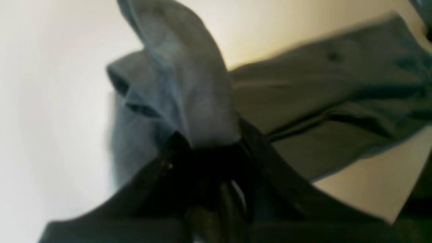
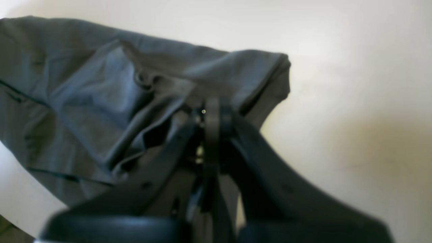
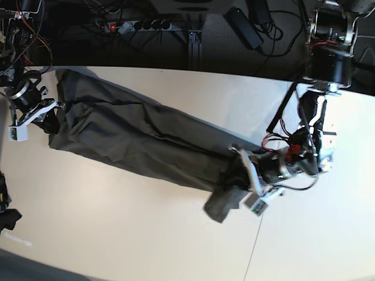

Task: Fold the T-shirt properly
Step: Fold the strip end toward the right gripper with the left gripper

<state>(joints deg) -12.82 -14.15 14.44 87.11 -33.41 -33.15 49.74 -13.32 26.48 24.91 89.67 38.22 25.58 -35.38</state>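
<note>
The dark olive-grey T-shirt (image 3: 140,143) lies as a long band across the cream table, stretched from far left to middle right. My right gripper (image 3: 51,117) is at its left end, shut on a bunched edge of the T-shirt (image 2: 87,101); in the right wrist view the right gripper (image 2: 211,104) has its jaws pressed together on the cloth. My left gripper (image 3: 237,170) is at the right end, shut on a fold of the T-shirt (image 1: 189,84) that stands up from the left gripper (image 1: 209,145). A flap hangs down past it toward the table front.
The cream table (image 3: 146,234) runs wide in front of the shirt, with a thin seam (image 3: 252,252) at the lower right. Beyond the far edge lie a power strip (image 3: 137,24), cables and a black adapter (image 3: 246,26). A dark object (image 3: 6,213) sits at the left edge.
</note>
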